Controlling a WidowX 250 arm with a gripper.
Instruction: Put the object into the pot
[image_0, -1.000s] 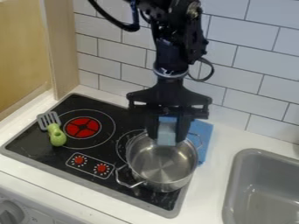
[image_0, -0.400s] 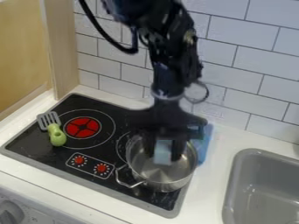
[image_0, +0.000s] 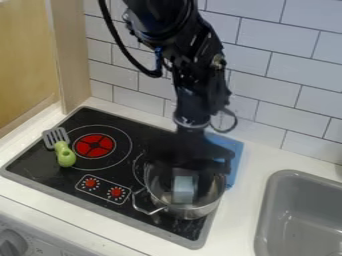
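In the camera view, the gripper hung low at the pot, with the pale-blue block within its walls, presumably for a gentle release. Whether it was pinched or freed, I could not tell.

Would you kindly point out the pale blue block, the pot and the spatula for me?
Pale blue block (image_0: 184, 190): camera view, middle of its visible face.
Pot (image_0: 190, 213): camera view, near outer wall.
Spatula (image_0: 65, 156): camera view, green handle.
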